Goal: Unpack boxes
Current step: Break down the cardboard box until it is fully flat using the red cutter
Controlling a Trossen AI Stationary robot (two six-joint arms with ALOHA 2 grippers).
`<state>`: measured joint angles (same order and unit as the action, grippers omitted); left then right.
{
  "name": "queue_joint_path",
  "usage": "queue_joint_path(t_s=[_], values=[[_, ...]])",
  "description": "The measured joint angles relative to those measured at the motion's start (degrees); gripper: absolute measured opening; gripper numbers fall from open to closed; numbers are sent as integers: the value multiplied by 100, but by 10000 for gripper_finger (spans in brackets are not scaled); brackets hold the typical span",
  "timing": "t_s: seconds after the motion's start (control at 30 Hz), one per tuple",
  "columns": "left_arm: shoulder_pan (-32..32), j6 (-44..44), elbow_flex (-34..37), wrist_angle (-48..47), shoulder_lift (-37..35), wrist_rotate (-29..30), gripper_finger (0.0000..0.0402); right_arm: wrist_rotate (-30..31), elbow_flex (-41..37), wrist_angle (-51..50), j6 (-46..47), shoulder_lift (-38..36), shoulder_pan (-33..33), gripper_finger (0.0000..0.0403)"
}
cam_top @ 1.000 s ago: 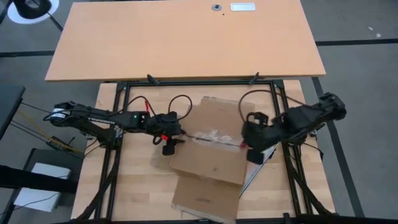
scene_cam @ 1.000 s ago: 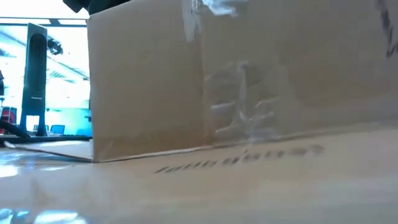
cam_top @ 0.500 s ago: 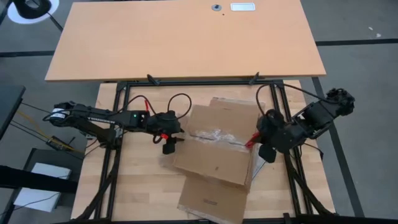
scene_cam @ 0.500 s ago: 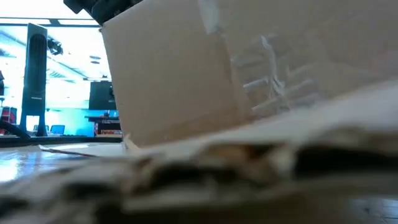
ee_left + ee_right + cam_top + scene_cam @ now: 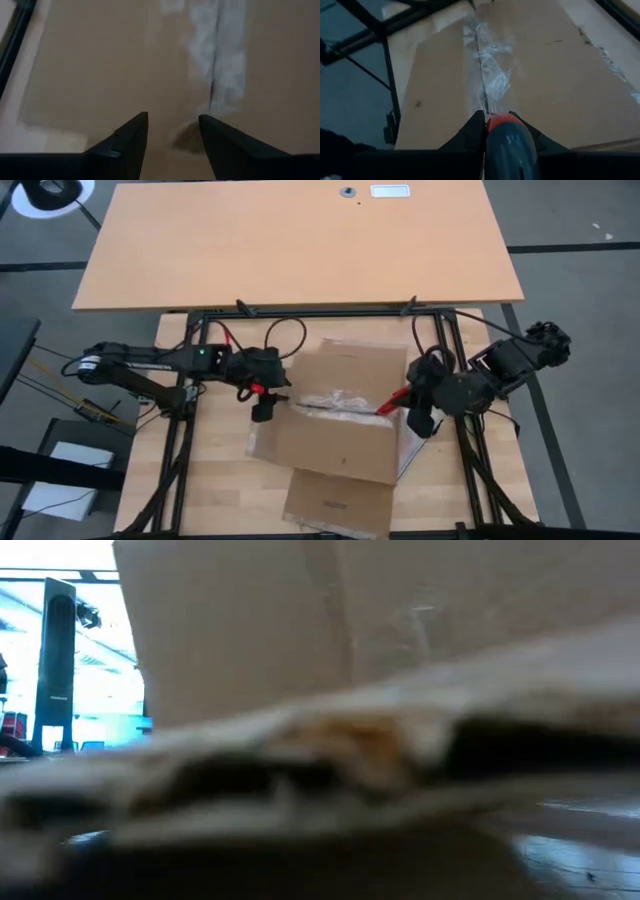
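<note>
The right end effector (image 5: 402,402) clamps a red-handled box cutter (image 5: 509,137) at the carton's (image 5: 335,425) taped seam. The left end effector (image 5: 172,131), fingers apart, hovers at the carton's opposite edge.

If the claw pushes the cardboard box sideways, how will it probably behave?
The cardboard box probably slides rather than tips: it is wide and low. The taped seam on top likely keeps it fairly stiff. A loose flap lying flat on the table may drag.

One box (image 5: 338,416), one red cutter (image 5: 391,400), two arms, two counters (image 5: 220,480), one flat cardboard sheet (image 5: 335,502).
</note>
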<state>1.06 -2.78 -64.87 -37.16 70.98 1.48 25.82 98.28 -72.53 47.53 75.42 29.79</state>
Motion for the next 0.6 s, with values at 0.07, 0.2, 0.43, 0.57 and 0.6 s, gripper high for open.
queue_joint_path(t_s=[0.07,0.2,0.43,0.57,0.6], values=[[-3,-96,-92,79,-10,-269,193,27,0,339,-91,21,-102,55],[2,-234,-90,246,-7,-414,193,-37,0,898,-379,37,-268,55],[-4,-302,-93,320,3,-281,193,-18,9,980,-584,37,-522,55],[-4,-291,-315,-35,-105,-239,193,-242,9,540,-283,7,-620,55],[-4,-293,-441,-154,-107,-190,193,-248,9,573,-225,3,-634,55]])
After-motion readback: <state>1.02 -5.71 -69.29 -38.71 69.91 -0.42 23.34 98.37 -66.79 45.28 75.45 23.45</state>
